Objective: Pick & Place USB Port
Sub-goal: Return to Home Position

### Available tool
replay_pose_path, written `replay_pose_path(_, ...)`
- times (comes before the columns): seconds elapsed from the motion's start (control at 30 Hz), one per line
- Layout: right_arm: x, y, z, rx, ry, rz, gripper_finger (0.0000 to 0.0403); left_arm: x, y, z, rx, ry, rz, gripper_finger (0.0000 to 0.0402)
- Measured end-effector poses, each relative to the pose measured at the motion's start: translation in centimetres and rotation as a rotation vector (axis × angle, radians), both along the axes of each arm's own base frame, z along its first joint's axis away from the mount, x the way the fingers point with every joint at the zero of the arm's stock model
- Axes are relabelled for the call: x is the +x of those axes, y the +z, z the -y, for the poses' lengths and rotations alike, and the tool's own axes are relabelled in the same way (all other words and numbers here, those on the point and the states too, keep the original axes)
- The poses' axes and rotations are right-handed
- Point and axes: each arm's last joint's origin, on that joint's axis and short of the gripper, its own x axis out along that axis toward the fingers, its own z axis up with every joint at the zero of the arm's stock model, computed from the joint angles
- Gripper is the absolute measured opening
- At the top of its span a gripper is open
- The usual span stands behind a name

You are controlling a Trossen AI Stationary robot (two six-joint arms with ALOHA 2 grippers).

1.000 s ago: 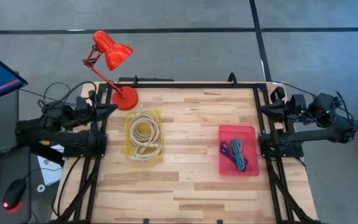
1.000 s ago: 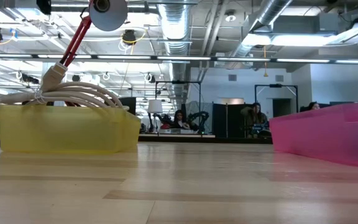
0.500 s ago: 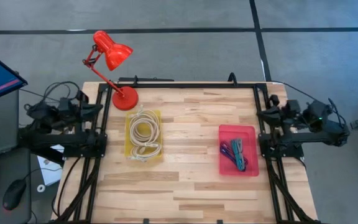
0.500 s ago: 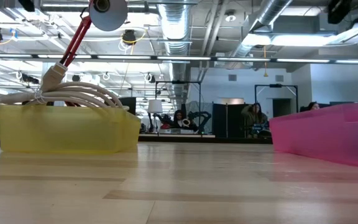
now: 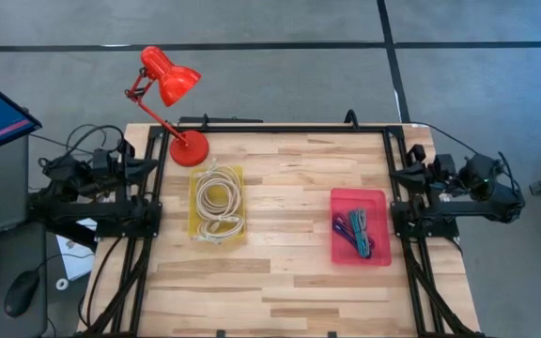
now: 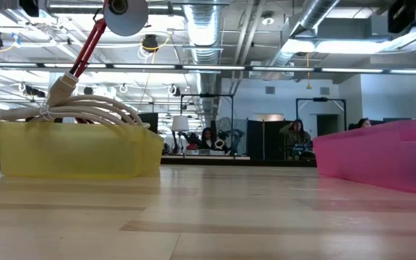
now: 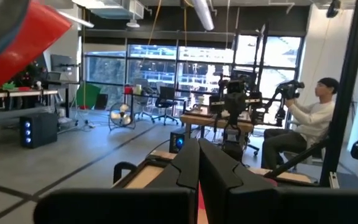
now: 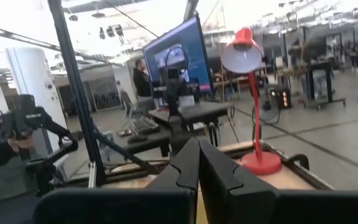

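Observation:
A yellow tray [image 5: 217, 202] near the table's left side holds a coil of white cable [image 5: 219, 199]; in the low view the coil [image 6: 78, 108] rises above the tray's rim [image 6: 71, 148]. A pink tray [image 5: 360, 226] on the right holds blue, purple and green cables [image 5: 354, 231]. My left gripper [image 5: 148, 160] sits folded back at the table's left edge, shut and touching nothing; its fingers meet in the left wrist view [image 7: 199, 165]. My right gripper [image 5: 404, 175] sits folded at the right edge, also shut [image 8: 197, 163].
A red desk lamp [image 5: 169, 89] stands with its base on the table's far left corner, close to the yellow tray. Bare wood lies between the trays and along the near edge. A person sits in the room beyond [image 7: 303, 121].
My left arm has drawn back a little outward over its frame at the table's side edge, toward the left, and the right has settled a little lower. The trays and cables have kept still.

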Motion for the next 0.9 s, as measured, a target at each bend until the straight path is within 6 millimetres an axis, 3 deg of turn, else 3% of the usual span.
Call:
replay_pose_path(0.43, 0.1, -0.5, 0.1, 0.022, -0.017, -0.046, 0.0, 0.3, -0.7, 0.0, -0.019, 0.005, -0.053, 0.0004)
replay_pose_path(0.9, 0.5, -1.0, 0.1, 0.004, -0.023, -0.05, 0.0, 3.8, -6.1, 0.0, -0.043, 0.004, -0.215, 0.0004)
